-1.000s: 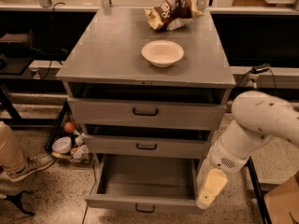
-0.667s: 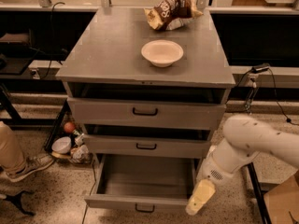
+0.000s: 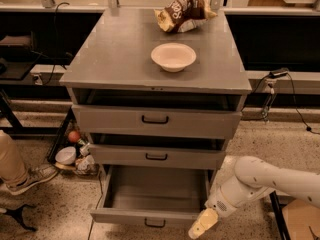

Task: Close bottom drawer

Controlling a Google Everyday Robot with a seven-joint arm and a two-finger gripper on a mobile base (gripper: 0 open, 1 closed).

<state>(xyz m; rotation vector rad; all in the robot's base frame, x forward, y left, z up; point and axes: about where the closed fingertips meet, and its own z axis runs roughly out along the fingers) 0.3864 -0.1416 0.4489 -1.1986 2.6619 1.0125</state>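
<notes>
A grey metal cabinet [image 3: 125,59] stands on a speckled floor [image 3: 280,139], with a white bowl [image 3: 173,57] and a crumpled snack bag [image 3: 182,13] on its top. The bottom drawer [image 3: 120,216] is pulled well out; the two drawers above project only slightly. The white arm [image 3: 265,181] enters from the right, angled downward, and places the gripper [image 3: 202,224] just beside the drawer's front right corner. Whether the gripper is open or closed cannot be determined. A shoe [image 3: 27,176] rests on the floor at left.
</notes>
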